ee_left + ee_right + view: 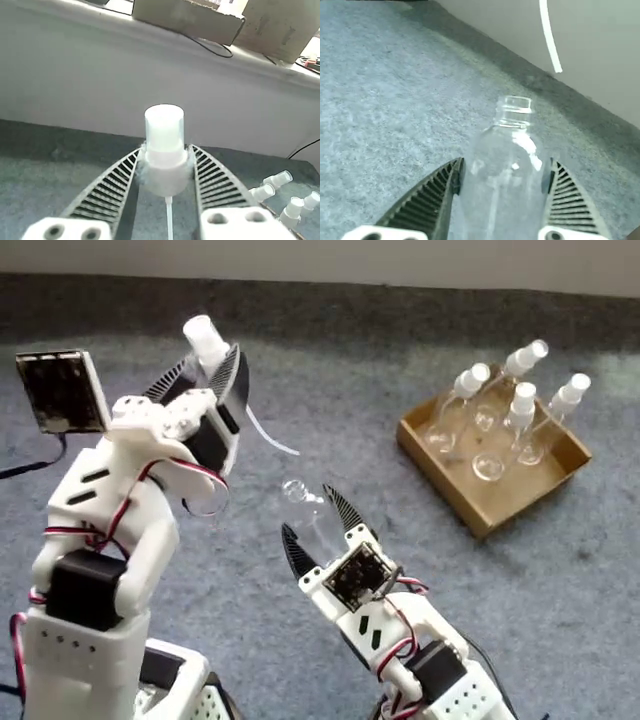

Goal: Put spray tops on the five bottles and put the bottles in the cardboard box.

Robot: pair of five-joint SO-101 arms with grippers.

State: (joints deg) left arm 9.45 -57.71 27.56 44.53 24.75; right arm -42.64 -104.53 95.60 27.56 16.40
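Hidden first: the base of the clear bottle (305, 502), buried between the fingers of the right gripper (310, 513) and cut off in the right wrist view, so no telling whether it touches the grey mat (560, 580). Gripped around its body by that gripper, near the mat's middle, threaded neck (514, 107) open and uncapped, pointing away from the arm.

Clamped in the left gripper (212, 360), raised toward the mat's far-left side: a white spray top (205, 338), cap upward. Thin dip tube (272, 438) trailing from it, tip near the bottle's neck but apart from it.

Near the mat's right edge, well apart from both grippers: the cardboard box (440, 475), four capped bottles (500, 405) standing inside. Clear bodies hard to separate against the cardboard.

Bare mat between right gripper and box. Wall (400, 260) just beyond the far edge.
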